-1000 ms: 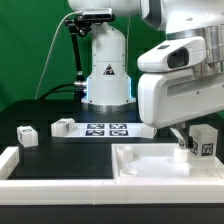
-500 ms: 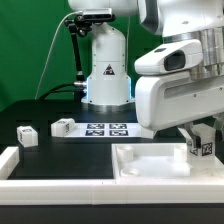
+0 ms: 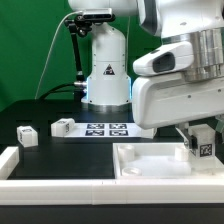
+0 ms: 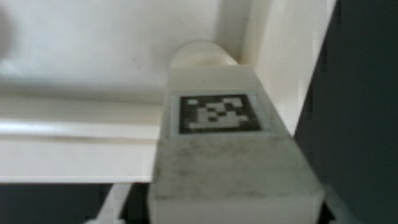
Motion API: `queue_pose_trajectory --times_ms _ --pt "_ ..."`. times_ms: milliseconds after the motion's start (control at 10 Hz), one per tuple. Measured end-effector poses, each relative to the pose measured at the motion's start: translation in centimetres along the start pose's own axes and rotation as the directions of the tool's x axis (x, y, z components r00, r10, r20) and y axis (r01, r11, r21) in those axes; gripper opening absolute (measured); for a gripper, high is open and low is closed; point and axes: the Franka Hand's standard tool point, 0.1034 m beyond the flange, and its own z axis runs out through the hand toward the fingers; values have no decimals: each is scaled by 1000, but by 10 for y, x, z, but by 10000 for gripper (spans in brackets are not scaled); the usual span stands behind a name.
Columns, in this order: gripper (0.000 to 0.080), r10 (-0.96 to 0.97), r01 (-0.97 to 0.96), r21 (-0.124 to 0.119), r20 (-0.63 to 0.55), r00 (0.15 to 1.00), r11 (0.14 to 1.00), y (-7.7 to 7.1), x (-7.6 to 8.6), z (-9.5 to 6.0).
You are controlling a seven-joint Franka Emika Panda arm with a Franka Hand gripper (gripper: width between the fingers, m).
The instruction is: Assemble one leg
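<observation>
The arm is leaning over the exterior view's right side of the table, and its gripper (image 3: 199,142) has the fingers closed on the leg (image 3: 206,150), a small white block with its tag facing outward. The leg hangs upright, low over the near right corner of the big white panel (image 3: 140,166). From here I can't tell whether its lower end is touching the panel or just above it. In the wrist view the leg (image 4: 222,150) fills the middle of the picture, tag up, with the panel's raised rim (image 4: 107,100) pale behind it.

Two more legs lie loose, well apart from this one, on the exterior view's left: one (image 3: 27,135) nearer, one (image 3: 62,126) just beside the marker board (image 3: 105,128).

To my eye the step in hand is seating this leg at the panel's corner. Next, I'd say, the leg must be lined up squarely over its hole and lowered straight, probably with a twist to fix it. A tilt there could jam it.
</observation>
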Motion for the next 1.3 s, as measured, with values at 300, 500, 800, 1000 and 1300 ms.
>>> queue_pose_trajectory --times_ms 300,500,800,1000,1300 --pt "291 452 -453 -8 -53 890 891 9 2 1" --pt "294 657 -659 -1 -68 751 752 13 0 2" --pt "295 904 -906 8 -71 421 422 15 -8 0" --pt "295 979 -980 7 -52 199 199 14 -13 0" --pt "295 995 -996 3 -34 89 89 15 -15 0"
